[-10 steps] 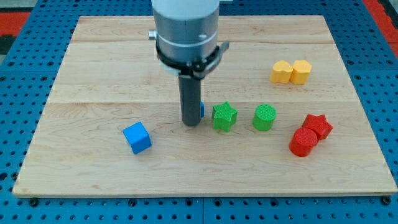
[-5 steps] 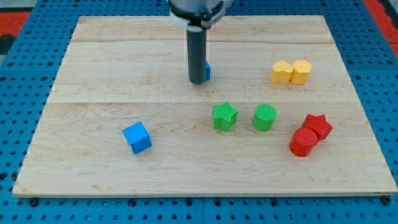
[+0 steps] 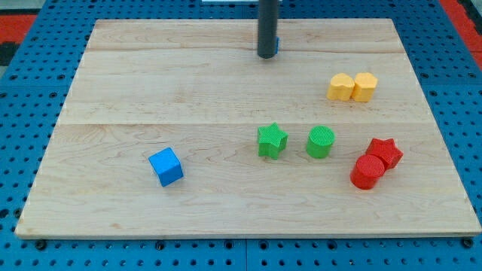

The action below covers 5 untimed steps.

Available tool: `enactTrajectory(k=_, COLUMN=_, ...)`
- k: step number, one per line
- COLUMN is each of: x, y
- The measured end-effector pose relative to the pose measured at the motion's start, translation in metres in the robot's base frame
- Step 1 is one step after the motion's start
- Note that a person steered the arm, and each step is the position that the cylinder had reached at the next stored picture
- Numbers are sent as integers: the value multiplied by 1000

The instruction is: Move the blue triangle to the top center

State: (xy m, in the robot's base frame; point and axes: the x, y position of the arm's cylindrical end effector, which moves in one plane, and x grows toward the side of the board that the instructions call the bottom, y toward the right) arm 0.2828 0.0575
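My tip (image 3: 266,56) is near the top centre of the wooden board (image 3: 135,98). The blue triangle (image 3: 276,45) is almost wholly hidden behind the rod; only a thin blue sliver shows at the rod's right side, touching it. A blue cube (image 3: 166,166) lies at the lower left, far from my tip.
A green star (image 3: 272,141) and a green cylinder (image 3: 320,141) sit right of centre. A red star (image 3: 385,153) and a red cylinder (image 3: 367,172) touch at the lower right. Two yellow blocks (image 3: 352,86) sit side by side at the upper right.
My tip has slid from beside the green star up and slightly right to the board's top centre, with the blue triangle moving along beside it. The other blocks have not moved.
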Motion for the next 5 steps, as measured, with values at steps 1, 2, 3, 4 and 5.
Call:
enactTrajectory(k=1, x=-28, y=16)
enactTrajectory(k=2, x=-47, y=-5)
enactTrajectory(k=3, x=-62, y=-40)
enactTrajectory(k=4, x=-69, y=-8)
enactTrajectory(k=5, x=-88, y=3)
